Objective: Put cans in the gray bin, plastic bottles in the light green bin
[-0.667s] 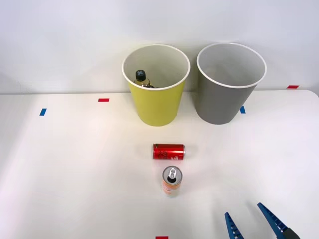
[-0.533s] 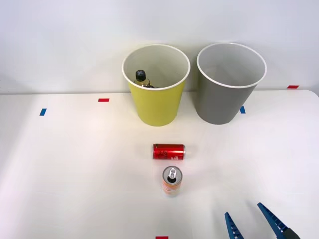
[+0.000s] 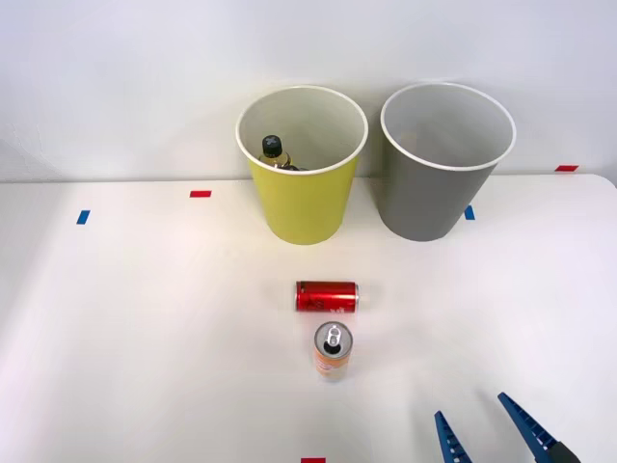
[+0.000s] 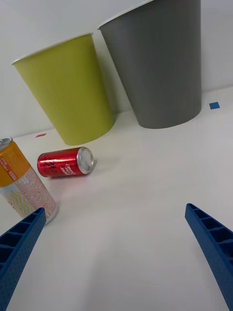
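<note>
A white desk [image 3: 145, 318] set against a pale wall carries two tapered bins side by side at its far edge, with small red and blue tape marks scattered over the surface. The light green bin [image 3: 302, 198] stands to the robot's left of the gray bin [image 3: 439, 183], the two close together but apart. Inside the green one, a plastic bottle [image 3: 274, 150] with a dark cap and yellowish contents rests against the wall, so by the look of it the bottle half of the sorting is settled.

The gray bin's white inside shows nothing as far as the front view reaches, and both cans sit out on the desk in front of the bins. The red can [image 3: 327, 295] lies on its side, its silver top turned toward the robot's right. Just beside it, on the robot's side, the orange and white can [image 3: 333, 350] stands upright with its pull tab facing up. The two are near each other without touching.

The right gripper [image 3: 487, 424] hangs low over the desk at the robot's near right, well apart from either can, its blue ribbed fingers [image 4: 213, 243] spread wide and holding nothing. In the wrist view the orange can sits close to one finger.

Judged from this, two cans remain to be lifted and dropped in the gray bin; neither pick has begun.
</note>
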`<state>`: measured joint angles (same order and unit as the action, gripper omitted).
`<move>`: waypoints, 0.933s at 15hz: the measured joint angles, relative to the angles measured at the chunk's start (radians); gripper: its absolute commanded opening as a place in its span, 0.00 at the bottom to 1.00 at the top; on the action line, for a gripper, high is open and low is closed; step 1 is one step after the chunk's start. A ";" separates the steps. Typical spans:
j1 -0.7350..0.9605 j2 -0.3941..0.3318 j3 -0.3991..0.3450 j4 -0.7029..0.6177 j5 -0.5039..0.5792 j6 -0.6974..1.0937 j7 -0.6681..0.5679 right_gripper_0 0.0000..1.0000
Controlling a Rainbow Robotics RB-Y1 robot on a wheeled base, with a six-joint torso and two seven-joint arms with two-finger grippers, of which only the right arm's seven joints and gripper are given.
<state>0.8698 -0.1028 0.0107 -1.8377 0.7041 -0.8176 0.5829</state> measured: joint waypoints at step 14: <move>0.000 0.000 0.000 0.000 0.000 0.000 0.000 1.00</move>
<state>0.8698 -0.1028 0.0107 -1.8377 0.7041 -0.8176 0.5829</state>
